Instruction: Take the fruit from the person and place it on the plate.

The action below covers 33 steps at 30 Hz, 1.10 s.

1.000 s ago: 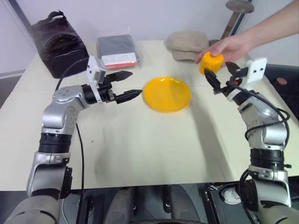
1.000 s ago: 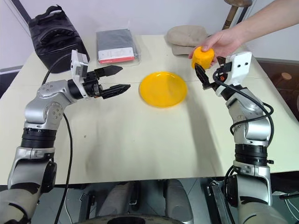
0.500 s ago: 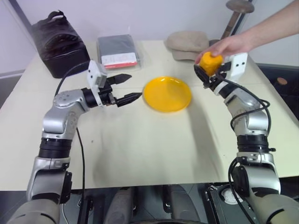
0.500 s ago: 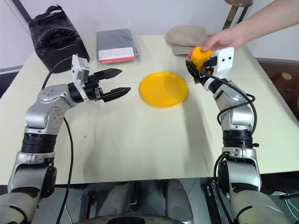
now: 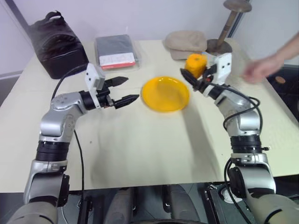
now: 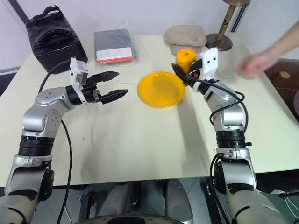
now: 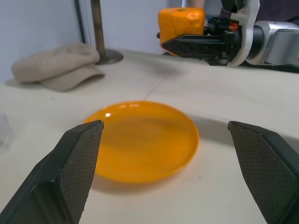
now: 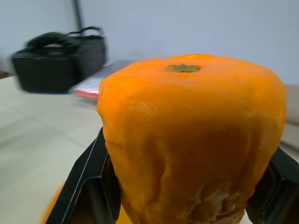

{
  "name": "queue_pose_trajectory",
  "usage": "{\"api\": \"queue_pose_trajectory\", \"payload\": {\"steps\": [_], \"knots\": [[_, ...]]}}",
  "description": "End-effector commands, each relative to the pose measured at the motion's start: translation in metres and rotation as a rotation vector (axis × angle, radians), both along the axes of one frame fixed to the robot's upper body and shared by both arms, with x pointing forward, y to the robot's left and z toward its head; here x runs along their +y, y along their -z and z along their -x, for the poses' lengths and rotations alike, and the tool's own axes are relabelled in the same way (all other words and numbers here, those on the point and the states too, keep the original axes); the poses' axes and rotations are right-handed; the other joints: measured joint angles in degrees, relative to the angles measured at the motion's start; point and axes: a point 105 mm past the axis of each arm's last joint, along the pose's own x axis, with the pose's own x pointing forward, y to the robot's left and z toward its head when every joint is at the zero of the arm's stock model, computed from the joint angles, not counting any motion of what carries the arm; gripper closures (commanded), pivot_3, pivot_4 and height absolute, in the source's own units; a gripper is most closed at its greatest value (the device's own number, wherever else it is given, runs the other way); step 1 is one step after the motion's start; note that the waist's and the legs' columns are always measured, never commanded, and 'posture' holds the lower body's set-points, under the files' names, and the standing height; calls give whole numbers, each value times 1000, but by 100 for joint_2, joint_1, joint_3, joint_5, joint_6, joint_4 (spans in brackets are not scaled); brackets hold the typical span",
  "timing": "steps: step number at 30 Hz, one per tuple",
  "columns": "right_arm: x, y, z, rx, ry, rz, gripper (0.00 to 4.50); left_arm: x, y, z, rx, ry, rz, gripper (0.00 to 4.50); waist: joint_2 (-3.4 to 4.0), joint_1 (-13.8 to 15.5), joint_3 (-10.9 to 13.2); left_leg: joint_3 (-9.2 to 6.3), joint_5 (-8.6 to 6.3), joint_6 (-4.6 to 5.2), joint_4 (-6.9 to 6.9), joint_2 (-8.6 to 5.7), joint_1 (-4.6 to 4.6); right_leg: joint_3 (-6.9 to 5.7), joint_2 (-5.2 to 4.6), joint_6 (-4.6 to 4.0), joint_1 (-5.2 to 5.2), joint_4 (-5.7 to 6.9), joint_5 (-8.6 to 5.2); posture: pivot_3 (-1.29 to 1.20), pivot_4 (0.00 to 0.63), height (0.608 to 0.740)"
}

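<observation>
A black bag (image 5: 56,42) was noted at the table's far left, with a flat packet (image 5: 117,51) just beside it. The left gripper (image 5: 121,90) was held above the table (image 5: 140,149), fingers spread, nothing between them, pointing toward the plate (image 5: 166,94). The plate lay bare at mid-table. Just past its right rim, above the table, the fruit (image 5: 196,64) was pinched in the right gripper (image 5: 191,74), the jaws closed low on its sides, stem end upward. The skin appeared waxy and somewhat wrinkled; the fruit was judged light, fairly firm yet bruisable, and likely to slip if squeezed hard, so a hold across its broad middle was thought safest. A cap (image 5: 186,43) and a wooden stand (image 5: 224,32) were recorded behind. The person's hand (image 5: 261,70) was seen apart from the fruit at the far right. Nothing was seen between fruit and plate.
</observation>
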Motion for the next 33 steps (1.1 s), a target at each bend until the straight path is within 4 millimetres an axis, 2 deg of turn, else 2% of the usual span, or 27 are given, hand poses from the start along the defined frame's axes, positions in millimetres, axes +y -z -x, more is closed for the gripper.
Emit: {"api": "queue_pose_trajectory", "payload": {"steps": [1,8,16,18,20,22,25,29,33], "knots": [[10,2,-6,-29,-9,2,2007,6,-13,5,-58,-26,4,0,0,6,0,0,0,0,0,-1,0,0,0,0,0,0,0,0,150,740],[36,16,-34,-11,-8,-18,2007,18,-13,8,-64,-108,31,0,2,-17,1,1,1,-3,-6,-5,-1,1,-1,0,-6,0,1,0,150,740],[47,32,-43,36,-20,-33,2007,25,-15,12,-74,-152,37,0,2,-8,1,0,5,-10,-24,-6,-3,2,-7,-2,-13,-3,0,0,150,740],[47,33,-43,44,-14,-50,931,26,-15,13,-74,-157,38,0,2,-9,1,0,5,-11,-24,-7,-3,2,-7,-2,-13,-3,0,0,150,740],[46,33,-43,44,-18,-59,59,27,-15,13,-74,-161,38,0,2,-16,1,0,5,-11,-24,-7,-2,2,-7,-2,-14,-2,0,0,150,740],[47,33,-43,41,-25,-58,59,27,-15,13,-74,-164,39,0,2,-18,1,0,5,-12,-25,-7,-2,2,-7,-2,-15,-2,0,0,150,740],[44,25,-43,10,-23,-45,59,29,-14,12,-71,-168,37,0,2,-27,1,-1,6,-12,-26,-6,-2,2,-6,-2,-16,-2,0,0,150,740],[30,1,-36,-76,-25,-38,59,35,-15,10,-80,-200,35,0,4,-19,3,0,6,-14,-27,-6,-3,3,-7,-2,-19,0,0,0,150,740],[7,-26,-13,-158,-18,-24,59,52,-17,5,-102,-292,41,0,4,19,2,-2,6,-13,-27,-6,-4,3,-9,-2,-18,-2,0,0,150,740]]}}
